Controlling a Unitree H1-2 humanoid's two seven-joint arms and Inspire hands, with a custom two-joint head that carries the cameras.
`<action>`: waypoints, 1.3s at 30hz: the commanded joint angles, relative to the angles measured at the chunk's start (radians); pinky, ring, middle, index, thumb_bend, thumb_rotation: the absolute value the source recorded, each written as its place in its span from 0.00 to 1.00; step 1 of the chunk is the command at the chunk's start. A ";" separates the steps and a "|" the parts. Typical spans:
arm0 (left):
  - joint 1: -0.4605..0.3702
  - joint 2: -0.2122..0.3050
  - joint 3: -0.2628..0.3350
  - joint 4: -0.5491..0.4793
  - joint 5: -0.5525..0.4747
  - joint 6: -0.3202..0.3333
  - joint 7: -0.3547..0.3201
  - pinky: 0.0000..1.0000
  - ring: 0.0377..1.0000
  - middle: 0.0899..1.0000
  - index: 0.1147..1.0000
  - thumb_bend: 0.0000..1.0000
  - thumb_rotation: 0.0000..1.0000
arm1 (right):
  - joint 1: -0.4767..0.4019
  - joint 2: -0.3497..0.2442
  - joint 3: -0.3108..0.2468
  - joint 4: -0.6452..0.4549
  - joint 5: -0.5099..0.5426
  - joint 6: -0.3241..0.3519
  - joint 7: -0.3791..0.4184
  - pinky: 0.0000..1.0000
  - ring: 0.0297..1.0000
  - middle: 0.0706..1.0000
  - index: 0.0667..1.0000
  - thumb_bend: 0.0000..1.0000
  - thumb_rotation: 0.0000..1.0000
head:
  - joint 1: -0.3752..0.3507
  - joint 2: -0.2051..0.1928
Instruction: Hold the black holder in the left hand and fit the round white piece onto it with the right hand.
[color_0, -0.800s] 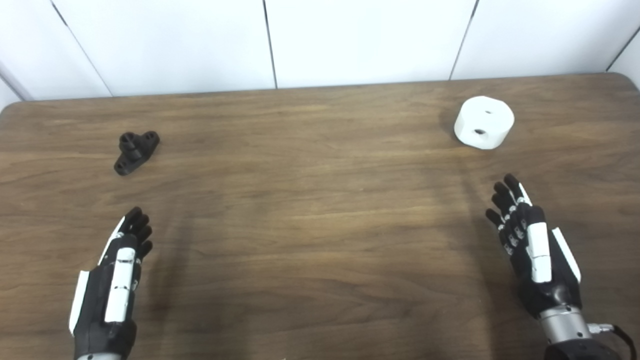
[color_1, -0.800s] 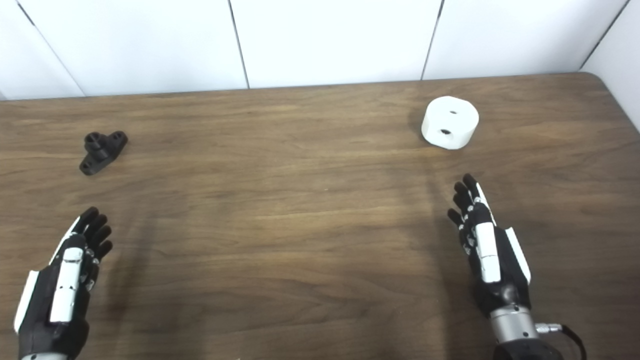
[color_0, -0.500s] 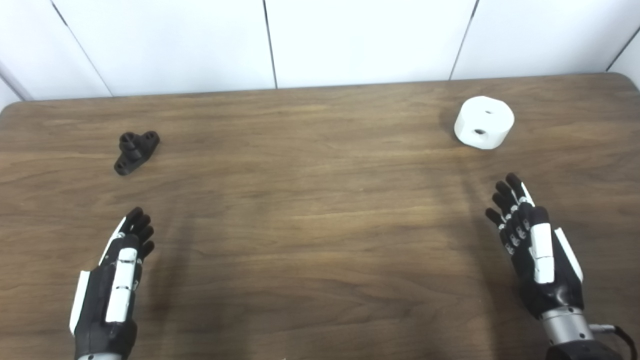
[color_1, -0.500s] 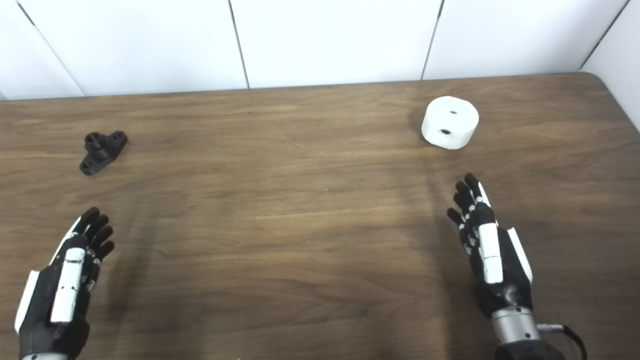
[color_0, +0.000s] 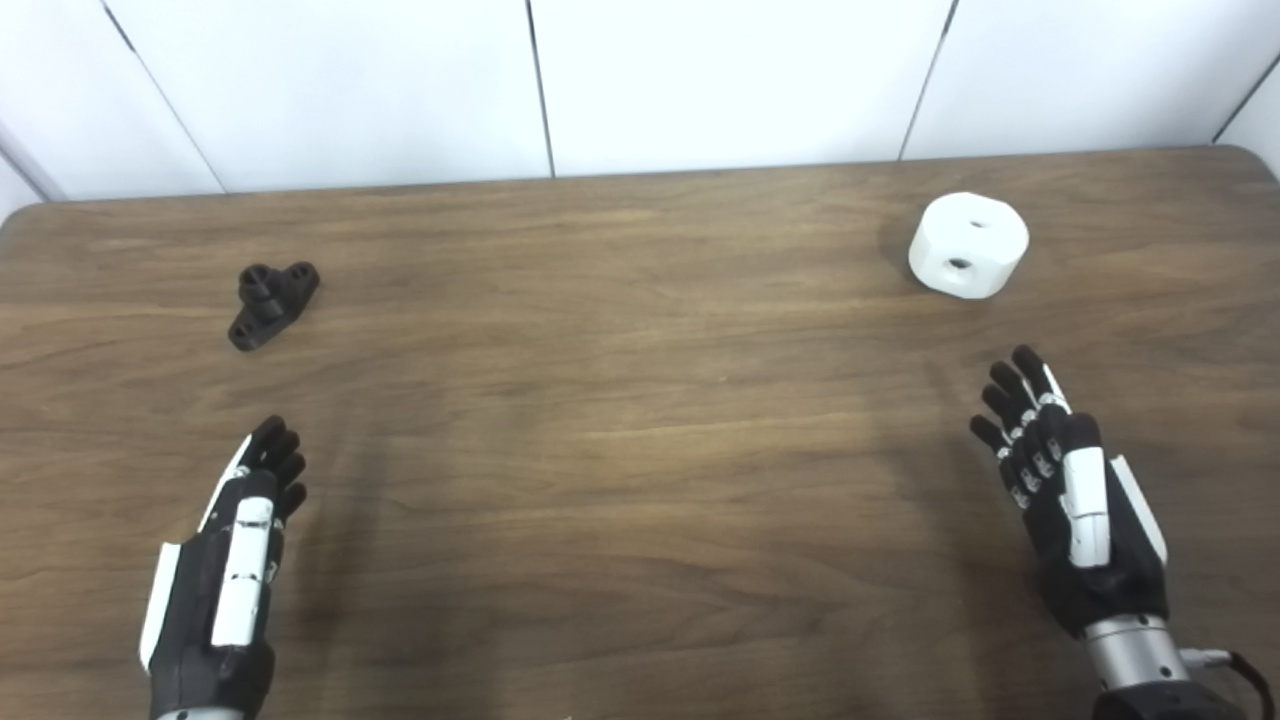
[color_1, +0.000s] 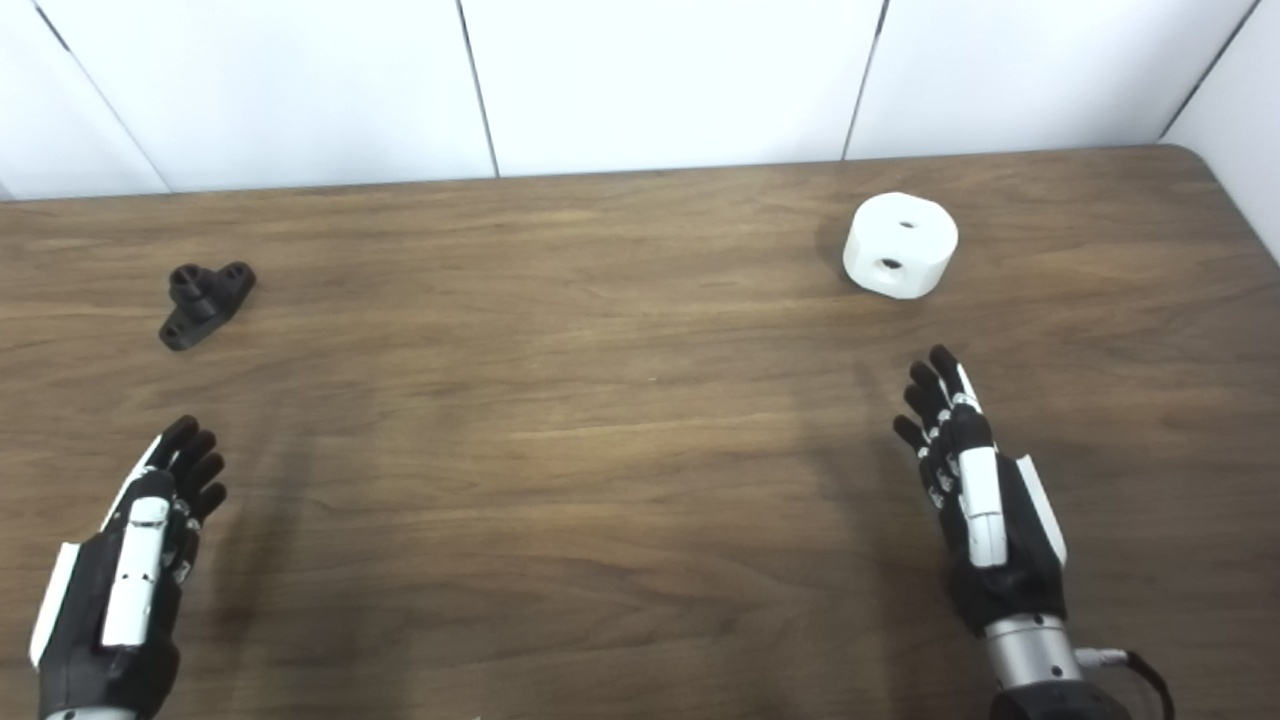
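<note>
The black holder (color_0: 271, 303) lies on the far left of the table (color_0: 620, 420), well apart from the round white piece (color_0: 967, 244) at the far right. Neither is touched yet. The left hand (color_0: 225, 580) hovers near the front edge, fingers straight and apart, holding nothing; the right hand (color_0: 1070, 500) looks the same. Probably best if the left hand reaches forward and pinches the holder by its flat base, so the stubby post stays clear for the white piece's hole.
</note>
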 joint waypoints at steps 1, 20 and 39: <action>0.004 0.001 -0.002 -0.012 0.012 -0.059 -0.007 0.95 0.94 0.93 0.92 0.43 0.81 | -0.001 -0.003 -0.010 -0.014 0.007 -0.043 0.005 0.94 0.97 0.97 0.98 0.65 1.00 | 0.013 -0.008; 0.020 -0.032 -0.080 0.080 0.093 -0.176 0.007 0.93 0.91 0.91 0.91 0.47 0.76 | 0.002 -0.033 -0.038 0.109 -0.002 -0.141 0.036 0.96 0.99 0.98 0.99 0.74 1.00 | 0.216 -0.177; 0.012 -0.044 -0.133 0.147 0.168 -0.225 0.047 0.89 0.91 0.90 0.90 0.42 0.73 | -0.017 -0.055 -0.048 0.194 0.016 -0.203 0.047 1.00 1.00 0.99 1.00 0.67 1.00 | 0.266 -0.258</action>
